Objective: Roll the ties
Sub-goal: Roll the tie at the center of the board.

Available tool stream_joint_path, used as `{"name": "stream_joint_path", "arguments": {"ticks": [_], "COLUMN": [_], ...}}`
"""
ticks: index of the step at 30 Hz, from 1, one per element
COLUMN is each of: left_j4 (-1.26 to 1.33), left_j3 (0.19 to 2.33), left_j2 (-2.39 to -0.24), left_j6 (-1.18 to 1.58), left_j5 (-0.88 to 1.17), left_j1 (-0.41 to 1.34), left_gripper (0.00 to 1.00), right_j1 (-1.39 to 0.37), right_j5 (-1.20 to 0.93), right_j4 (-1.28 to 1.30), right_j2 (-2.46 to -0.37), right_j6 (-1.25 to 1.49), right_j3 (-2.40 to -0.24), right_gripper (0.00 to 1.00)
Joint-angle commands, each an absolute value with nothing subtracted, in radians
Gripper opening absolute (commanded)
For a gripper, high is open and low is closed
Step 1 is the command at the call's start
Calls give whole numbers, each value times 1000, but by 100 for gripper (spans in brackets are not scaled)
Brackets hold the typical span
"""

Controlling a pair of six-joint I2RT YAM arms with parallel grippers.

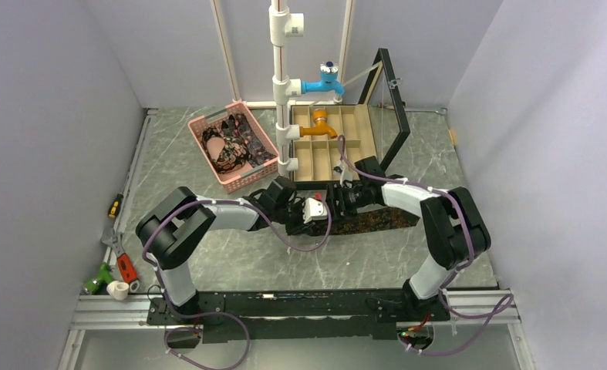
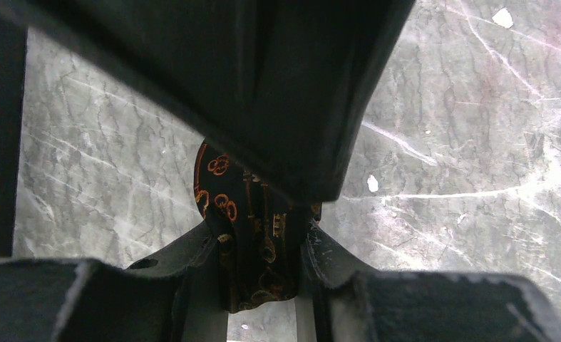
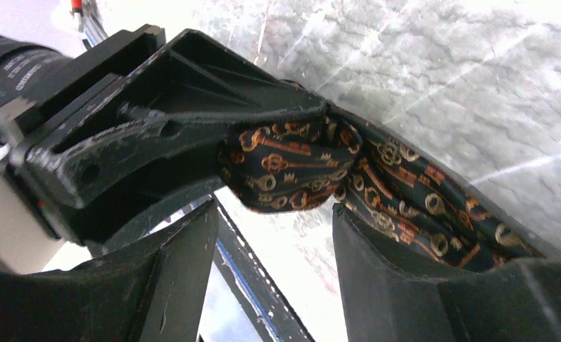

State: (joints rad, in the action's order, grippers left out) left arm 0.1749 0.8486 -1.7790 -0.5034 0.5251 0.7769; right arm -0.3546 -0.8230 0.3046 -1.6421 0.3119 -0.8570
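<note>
The dark fabric necktie with orange key print [image 3: 284,171] lies at the middle of the grey marbled table [image 1: 230,254], one end curled into a small roll, its flat length running toward 3 o'clock. My left pincer [image 2: 259,246] is clamped on that roll. My right pincer [image 3: 274,214] stands close beside the left one, spread fingers closing toward the roll, gripping nothing. At 11 o'clock from the roll sits the pink plastic mesh basket [image 1: 198,123] holding more patterned ties [image 1: 234,142]

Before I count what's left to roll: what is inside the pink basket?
A heap of patterned ties fills the pink basket; their number and anything beneath are covered.
</note>
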Motion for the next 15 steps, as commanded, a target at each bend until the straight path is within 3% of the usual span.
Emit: {"name": "stream_joint_path", "arguments": {"ticks": [1,4,10,11,13,15], "left_j4": [27,24,23,24,22,19], "left_j3": [823,822,821,821,819,822], "left_j2": [-1818,-1820,-1822,-1822,-1820,-1822], "left_j6": [-543,-548,-557,-558,-561,-560], "left_j5": [432,436,442,442,445,447], "left_j1": [785,788,788,788,788,788], "left_gripper": [31,31,32,32,32,32], "right_j1": [-372,-373,-354,-347,-336,-333], "right_j5": [-857,-828,-802,-810,-830,-845], "right_j4": [217,192,184,194,206,202], "right_j2": [-1713,-1762,-1793,-1793,-1781,-1759], "right_j6": [379,401,412,411,412,422], "right_j3": [-900,-912,-903,-903,-910,-914], "right_gripper": [61,54,27,28,43,52]}}
